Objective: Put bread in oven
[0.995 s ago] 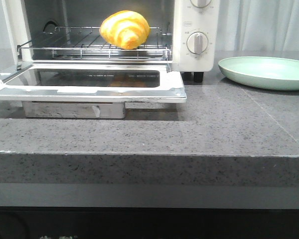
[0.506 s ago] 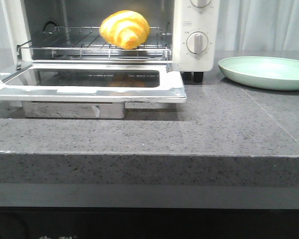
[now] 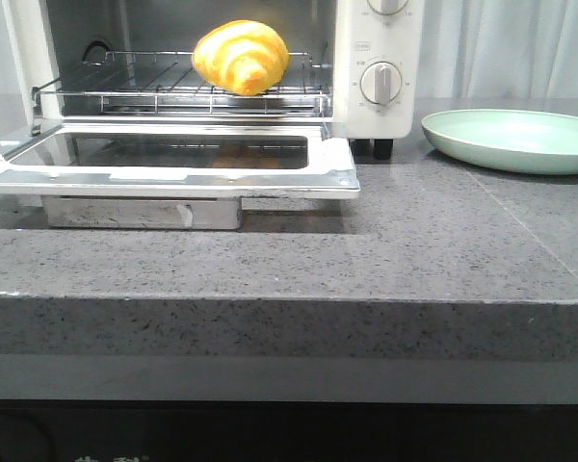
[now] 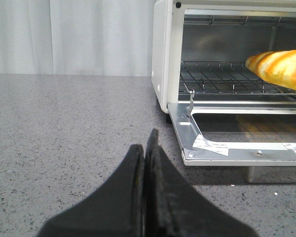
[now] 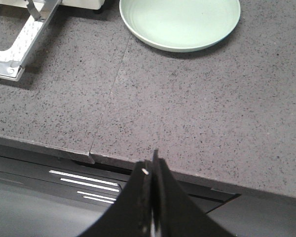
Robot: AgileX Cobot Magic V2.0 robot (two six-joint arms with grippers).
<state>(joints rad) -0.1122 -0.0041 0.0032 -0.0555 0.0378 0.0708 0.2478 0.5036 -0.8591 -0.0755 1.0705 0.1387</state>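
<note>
Nothing has visibly moved since the earlier front views: bread, door and plate lie as they did. Bread (image 3: 241,57) rests on the wire rack (image 3: 135,89) inside the oven (image 3: 379,67), toward the rack's right side; the placing therefore appears done. Door (image 3: 173,164) is dropped flat and open, so shutting it may be all that is left, if the task calls for that at all.

Left gripper (image 4: 145,150) hangs low over the counter (image 3: 414,250) well to the left of the oven, its fingers pressed together with nothing between them. Right gripper (image 5: 152,170) sits near the counter's front edge, fingers likewise pressed together and empty; the plate (image 5: 180,22) lies beyond it, bare.

Materials and shapes: bread is glossy golden-yellow with darker orange-brown stripes, plump and crescent-like. Rack is thin bright metal wire in a grid. Oven body is white with round dials; the door has a glass pane in a bright metal frame with pale tape patches. Plate is pale green, round, shallow and smooth. Counter is dark grey speckled stone with a faint seam. Gripper fingers are matte black and taper to a thin tip.
</note>
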